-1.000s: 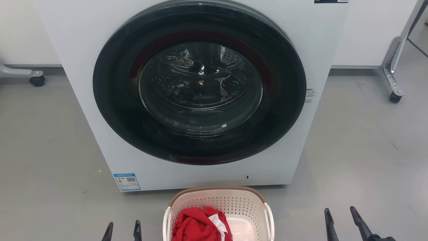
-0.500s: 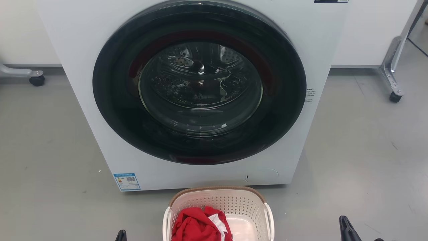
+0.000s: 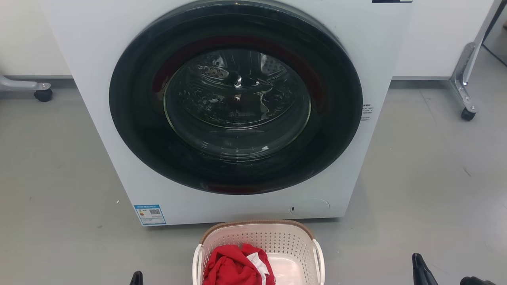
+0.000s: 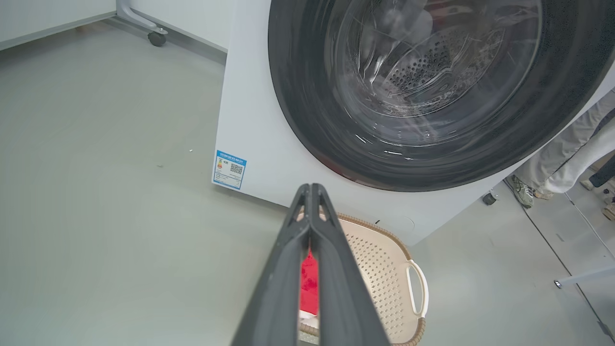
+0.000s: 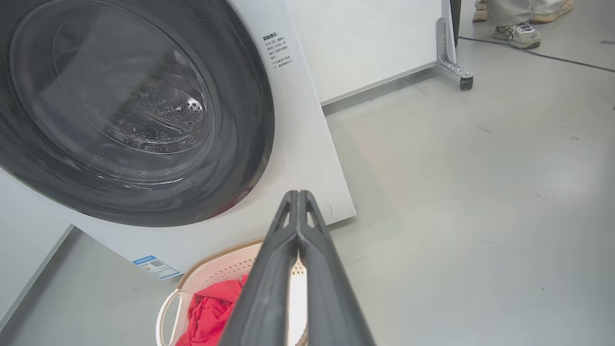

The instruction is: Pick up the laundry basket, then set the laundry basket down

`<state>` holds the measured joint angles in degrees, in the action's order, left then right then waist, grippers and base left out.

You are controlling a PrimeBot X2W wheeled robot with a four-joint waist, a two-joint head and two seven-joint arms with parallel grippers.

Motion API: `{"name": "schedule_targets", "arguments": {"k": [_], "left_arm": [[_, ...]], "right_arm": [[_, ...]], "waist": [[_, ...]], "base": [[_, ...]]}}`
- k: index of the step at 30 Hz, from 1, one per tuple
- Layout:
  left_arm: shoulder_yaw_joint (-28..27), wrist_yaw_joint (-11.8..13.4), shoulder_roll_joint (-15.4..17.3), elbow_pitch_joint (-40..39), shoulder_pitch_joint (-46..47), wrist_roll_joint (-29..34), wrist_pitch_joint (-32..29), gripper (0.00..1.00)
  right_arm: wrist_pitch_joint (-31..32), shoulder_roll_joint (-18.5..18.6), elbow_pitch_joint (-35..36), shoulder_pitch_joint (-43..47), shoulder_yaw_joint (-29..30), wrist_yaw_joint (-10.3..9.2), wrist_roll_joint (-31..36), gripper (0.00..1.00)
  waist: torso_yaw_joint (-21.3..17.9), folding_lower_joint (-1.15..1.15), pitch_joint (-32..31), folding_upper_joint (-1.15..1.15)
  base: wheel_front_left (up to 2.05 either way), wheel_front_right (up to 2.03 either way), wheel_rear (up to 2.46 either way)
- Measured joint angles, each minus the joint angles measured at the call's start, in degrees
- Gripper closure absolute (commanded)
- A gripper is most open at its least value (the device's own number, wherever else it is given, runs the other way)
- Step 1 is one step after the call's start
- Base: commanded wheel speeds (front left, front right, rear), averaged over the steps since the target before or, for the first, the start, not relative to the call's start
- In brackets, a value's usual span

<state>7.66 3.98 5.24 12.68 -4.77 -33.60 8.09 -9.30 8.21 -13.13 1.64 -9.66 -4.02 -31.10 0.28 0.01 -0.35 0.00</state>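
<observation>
Head view looks down on the laundry basket (image 3: 257, 239), which stands upright on the grey floor (image 3: 427, 178) just in front of a white front-loading washing machine (image 3: 99, 59), centred below its round dark door (image 3: 237, 99), which is shut. The basket's brown rim (image 3: 255, 223) lies near the machine's base, and a white handle (image 3: 319, 261) shows on each of its sides. A crumpled red garment (image 3: 227, 267) with a patch of white fabric lies in the basket's left half, and the glossy bottom shows beside it on the right. A blue label (image 3: 150, 214) sits at the machine's lower left corner. In the left wrist view the left gripper (image 4: 311, 188) is clenched on nothing, its two dark fingers (image 4: 283, 278) meeting at the tips, with the red cloth showing through the thin slit lower down; in the head view its tip sits left of the basket, apart from it. In the right wrist view the right gripper (image 5: 298, 193) is likewise clenched and empty, tips touching; in the head view it sits well to the right of the basket. A person's legs (image 4: 562, 149) in pale trousers and trainers (image 4: 521, 188) stand off to the machine's right, near a castor (image 5: 465, 83) of a metal frame.
</observation>
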Motion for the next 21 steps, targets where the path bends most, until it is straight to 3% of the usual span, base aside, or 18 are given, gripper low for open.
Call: {"name": "schedule_targets", "arguments": {"k": [21], "left_arm": [[-3.6, -3.0, -0.7, 1.2, 2.4, -16.4, -4.2, 1.00]], "right_arm": [[4.7, -1.7, -1.1, -1.4, 4.8, 3.00, -17.0, 1.00]], "waist": [[-0.1, 0.00, 0.1, 0.00]], "base": [[0.00, 0.00, 0.00]]}}
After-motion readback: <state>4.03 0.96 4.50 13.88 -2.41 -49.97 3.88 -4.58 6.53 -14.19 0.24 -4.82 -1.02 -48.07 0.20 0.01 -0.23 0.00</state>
